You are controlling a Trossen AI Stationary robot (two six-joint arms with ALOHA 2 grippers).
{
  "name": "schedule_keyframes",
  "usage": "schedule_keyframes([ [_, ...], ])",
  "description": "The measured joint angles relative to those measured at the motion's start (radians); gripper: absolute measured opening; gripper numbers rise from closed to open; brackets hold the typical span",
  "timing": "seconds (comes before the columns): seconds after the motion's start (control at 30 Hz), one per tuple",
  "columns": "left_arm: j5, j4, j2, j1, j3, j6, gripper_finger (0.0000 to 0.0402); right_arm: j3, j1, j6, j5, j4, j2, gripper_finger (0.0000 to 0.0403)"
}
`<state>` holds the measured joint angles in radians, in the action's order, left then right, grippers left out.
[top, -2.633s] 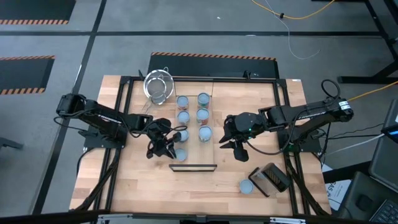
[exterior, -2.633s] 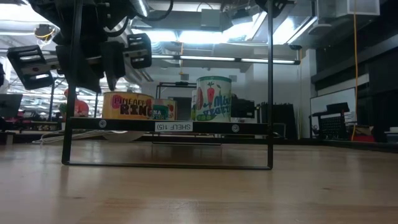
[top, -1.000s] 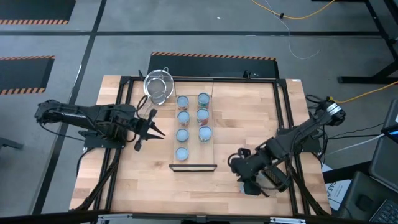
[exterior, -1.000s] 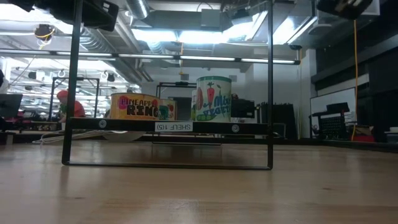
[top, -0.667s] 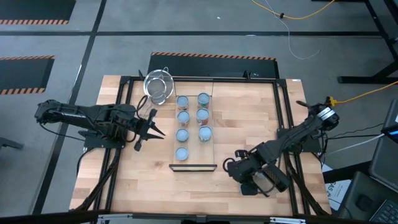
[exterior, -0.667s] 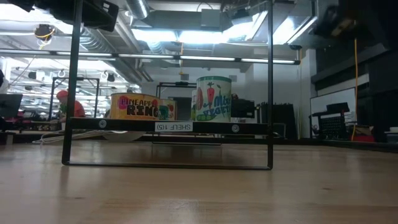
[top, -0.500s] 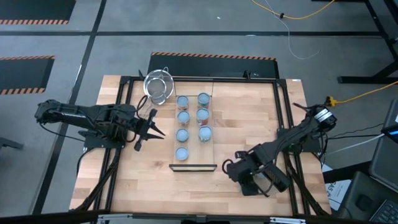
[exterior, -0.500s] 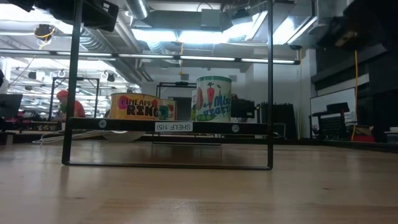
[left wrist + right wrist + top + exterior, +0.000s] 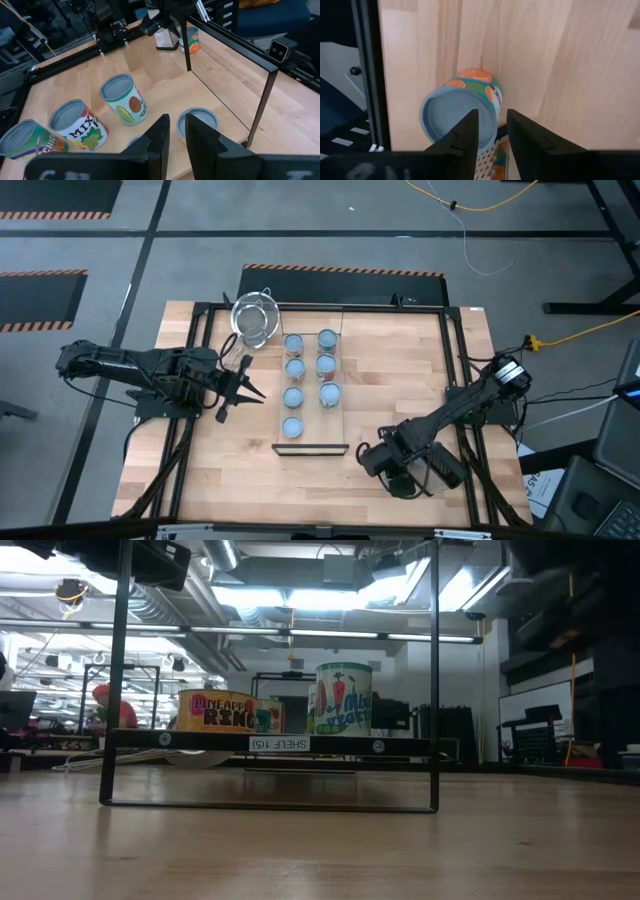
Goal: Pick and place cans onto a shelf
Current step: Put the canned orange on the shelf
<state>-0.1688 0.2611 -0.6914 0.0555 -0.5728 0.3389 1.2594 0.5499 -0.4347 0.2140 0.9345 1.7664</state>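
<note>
from above, seven cans [image 9: 293,369] stand on the shelf [image 9: 310,447]; the right gripper [image 9: 392,476] covers the eighth. the left gripper [image 9: 248,385] waits beside the shelf, fingers parted, empty. right wrist: the last can [image 9: 460,116] stands upright just ahead, top facing the narrowly parted, empty fingers.

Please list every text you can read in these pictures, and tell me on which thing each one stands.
"SHELF 1(S)": white tag on the shelf's front bar.
"MIX", cut off: tin in the left wrist view.
"RIN", part of a longer word: yellow tin.
Green tin: letters too blurred.
</note>
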Motion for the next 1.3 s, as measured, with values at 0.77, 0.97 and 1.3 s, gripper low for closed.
schedule_keyframes([
  [0.77, 0.000, 0.000, 0.000, 0.000, 0.000, 0.000, 0.0054, -0.033, 0.001, -0.002, 0.017, -0.021, 0.032, 0.0106],
  [0.97, 0.000, 0.000, 0.000, 0.000, 0.000, 0.000, 0.0054, -0.053, 0.003, -0.005, 0.021, -0.045, 0.031, 0.0076],
  [1.3, 0.000, 0.000, 0.000, 0.000, 0.000, 0.000, 0.0054, -0.039, -0.003, -0.059, 0.013, -0.041, 0.032, 0.0012],
])
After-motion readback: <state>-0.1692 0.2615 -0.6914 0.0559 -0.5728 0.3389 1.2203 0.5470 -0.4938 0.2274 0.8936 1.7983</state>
